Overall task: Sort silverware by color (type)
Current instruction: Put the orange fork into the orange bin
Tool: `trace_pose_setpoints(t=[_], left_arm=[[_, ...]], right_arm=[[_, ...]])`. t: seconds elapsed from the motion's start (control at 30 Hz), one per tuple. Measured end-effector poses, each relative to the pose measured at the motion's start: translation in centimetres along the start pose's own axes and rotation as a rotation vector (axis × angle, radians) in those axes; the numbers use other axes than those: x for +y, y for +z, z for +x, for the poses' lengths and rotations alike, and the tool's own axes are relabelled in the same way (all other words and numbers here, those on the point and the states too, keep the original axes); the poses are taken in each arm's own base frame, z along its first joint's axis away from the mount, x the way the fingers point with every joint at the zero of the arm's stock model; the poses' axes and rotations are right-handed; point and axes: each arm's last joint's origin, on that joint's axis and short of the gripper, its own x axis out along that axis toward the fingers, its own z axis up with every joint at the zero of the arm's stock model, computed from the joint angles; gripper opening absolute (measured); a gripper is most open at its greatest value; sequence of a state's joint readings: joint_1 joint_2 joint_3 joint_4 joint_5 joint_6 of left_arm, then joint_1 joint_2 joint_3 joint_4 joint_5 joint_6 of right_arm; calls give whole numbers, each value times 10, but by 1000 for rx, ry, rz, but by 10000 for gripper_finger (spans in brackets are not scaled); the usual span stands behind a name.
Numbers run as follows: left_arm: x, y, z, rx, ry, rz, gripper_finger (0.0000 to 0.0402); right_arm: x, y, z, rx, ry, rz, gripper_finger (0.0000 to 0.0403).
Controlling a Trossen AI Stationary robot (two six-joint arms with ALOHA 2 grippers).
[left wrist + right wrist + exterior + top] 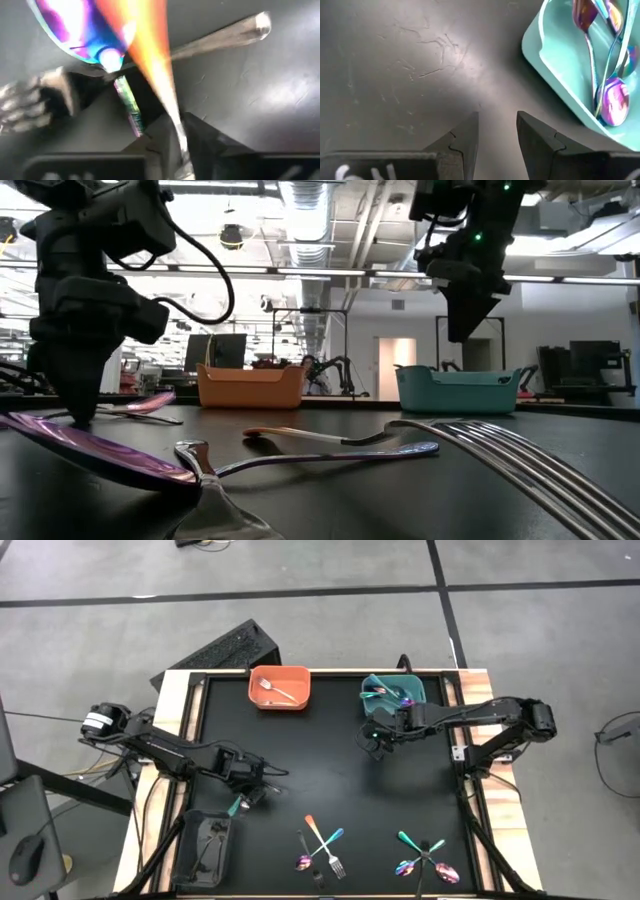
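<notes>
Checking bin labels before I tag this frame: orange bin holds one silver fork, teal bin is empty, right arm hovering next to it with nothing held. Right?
Not quite. The teal bin is not empty: the right wrist view shows iridescent purple-rainbow spoons lying in it. The rest stands: the orange bin holds one silver fork, and the right gripper hovers beside the teal bin with nothing between its fingers.

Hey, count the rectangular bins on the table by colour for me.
Orange-red rectangular plastic bin: 1
Teal rectangular plastic bin: 1
Black rectangular bin: 1
Total: 3
</notes>
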State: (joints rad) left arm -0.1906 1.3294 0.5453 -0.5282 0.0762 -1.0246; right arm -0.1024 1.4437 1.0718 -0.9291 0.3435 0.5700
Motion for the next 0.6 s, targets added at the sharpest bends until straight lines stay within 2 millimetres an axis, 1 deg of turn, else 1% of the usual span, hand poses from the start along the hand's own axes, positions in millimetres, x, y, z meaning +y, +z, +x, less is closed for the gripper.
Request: trace_pose_setpoints(t=[0.03,0.07,0.13,0.2,0.3,0.37,0.5,0.6], left_arm=[[-2,2,-3,-6,-5,19,24],[-3,4,-6,-10,-14,35,13],[-8,9,-15,-29,-31,63,10],[-15,18,-28,-59,-55,111,9],[-17,30,-45,-63,-14,196,4],[-21,43,-59,-109,-12,265,4],[-18,67,-83,-241,117,442,3],[-12,92,-103,-363,231,577,3]], right_arm=[[-2,1,1,0,-2,1,150],[-3,2,1,-1,-5,1,150],[-7,5,3,-4,-9,7,150],[-12,9,5,-12,-12,7,150],[-18,14,7,-27,-14,-7,150],[-21,18,9,-40,-15,-21,150],[-32,28,13,-77,-19,-30,150],[-42,36,16,-109,-20,-27,150]])
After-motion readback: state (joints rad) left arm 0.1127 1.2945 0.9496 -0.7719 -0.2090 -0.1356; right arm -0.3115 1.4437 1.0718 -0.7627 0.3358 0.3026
